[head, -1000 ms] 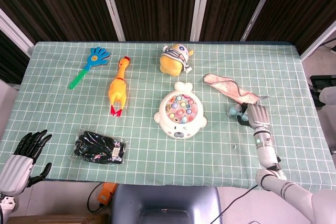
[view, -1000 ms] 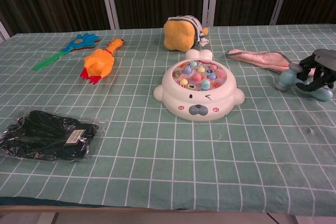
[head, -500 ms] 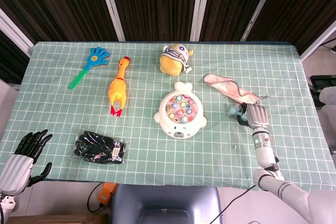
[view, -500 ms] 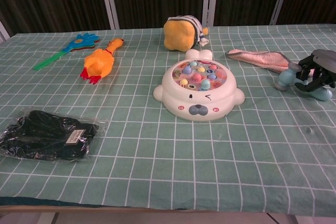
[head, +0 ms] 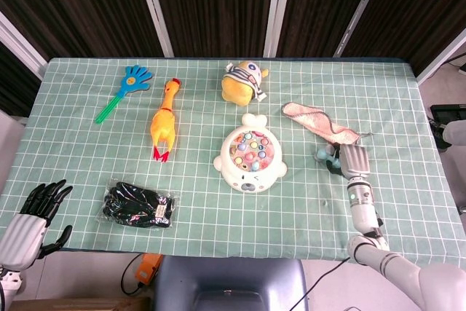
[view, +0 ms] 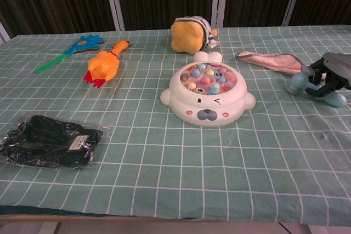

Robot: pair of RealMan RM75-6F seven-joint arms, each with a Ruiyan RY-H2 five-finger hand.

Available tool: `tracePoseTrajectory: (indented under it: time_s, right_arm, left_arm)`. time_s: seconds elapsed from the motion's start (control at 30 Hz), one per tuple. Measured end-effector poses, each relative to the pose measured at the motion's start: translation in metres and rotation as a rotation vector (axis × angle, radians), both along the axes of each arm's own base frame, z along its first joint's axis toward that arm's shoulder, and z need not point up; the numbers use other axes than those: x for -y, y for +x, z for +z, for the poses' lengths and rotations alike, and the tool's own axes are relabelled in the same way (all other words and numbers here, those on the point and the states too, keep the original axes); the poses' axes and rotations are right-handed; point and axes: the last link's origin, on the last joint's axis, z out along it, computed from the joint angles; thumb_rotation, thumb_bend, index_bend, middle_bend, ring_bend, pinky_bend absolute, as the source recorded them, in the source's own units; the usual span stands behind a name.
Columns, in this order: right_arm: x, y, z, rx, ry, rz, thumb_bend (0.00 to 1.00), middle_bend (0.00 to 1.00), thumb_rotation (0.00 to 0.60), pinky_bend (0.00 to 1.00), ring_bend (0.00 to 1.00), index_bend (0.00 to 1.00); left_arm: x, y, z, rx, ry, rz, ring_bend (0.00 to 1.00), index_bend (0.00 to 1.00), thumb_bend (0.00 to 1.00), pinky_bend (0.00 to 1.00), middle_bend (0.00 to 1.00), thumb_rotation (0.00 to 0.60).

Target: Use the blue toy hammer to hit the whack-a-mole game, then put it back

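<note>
The blue toy hammer [view: 299, 82] lies on the table [head: 218, 216] beside the pink cloth [head: 320, 124], right of the whack-a-mole game [head: 250, 160], my right hand [view: 332, 73] curled over its handle, my left hand [head: 38, 205] open, empty, over the table's corner.

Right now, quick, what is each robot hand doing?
Left robot hand: open, fingers apart, holding nothing, over the table's near corner.
Right robot hand: fingers around the blue toy hammer; whether it grips it cannot be told.

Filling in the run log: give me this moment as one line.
right hand: fingers around blue toy hammer, on table | left hand: idle, open | whack-a-mole game: untouched
</note>
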Motion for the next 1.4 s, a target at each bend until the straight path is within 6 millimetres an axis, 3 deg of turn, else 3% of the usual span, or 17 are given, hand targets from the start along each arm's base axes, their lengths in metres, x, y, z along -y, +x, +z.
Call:
tracePoseTrajectory:
  time_s: [0.43, 0.7, 0.83, 1.17, 1.4]
  right_arm:
    - [0.003, 0.009, 0.01, 0.036, -0.029, 0.044, 0.53, 0.71, 0.6, 0.96, 0.79, 1.0]
    - [0.008, 0.036, 0.036, 0.096, -0.04, 0.111, 0.53, 0.71, 0.6, 0.97, 0.79, 1.0]
    - [0.008, 0.066, 0.049, 0.123, -0.005, 0.165, 0.53, 0.71, 0.6, 0.97, 0.79, 1.0]
    - [0.004, 0.178, 0.08, 0.045, 0.151, 0.305, 0.53, 0.7, 0.6, 0.97, 0.79, 1.0]
    - [0.012, 0.232, 0.073, -0.053, 0.26, 0.265, 0.53, 0.7, 0.6, 0.96, 0.79, 1.0]
  left_arm:
    - [0.001, 0.0, 0.002, 0.006, 0.005, -0.003, 0.0, 0.0, 0.4, 0.0, 0.0, 0.6]
    - [0.001, 0.001, 0.003, 0.01, 0.005, -0.005, 0.0, 0.0, 0.4, 0.0, 0.0, 0.6]
    - [0.0, 0.001, 0.003, 0.01, 0.005, -0.007, 0.0, 0.0, 0.4, 0.0, 0.0, 0.6]
    - [0.001, -0.001, 0.007, 0.016, 0.019, -0.003, 0.0, 0.0, 0.4, 0.0, 0.0, 0.6]
    - [0.001, -0.003, 0.011, 0.022, 0.02, 0.001, 0.0, 0.0, 0.4, 0.0, 0.0, 0.6]
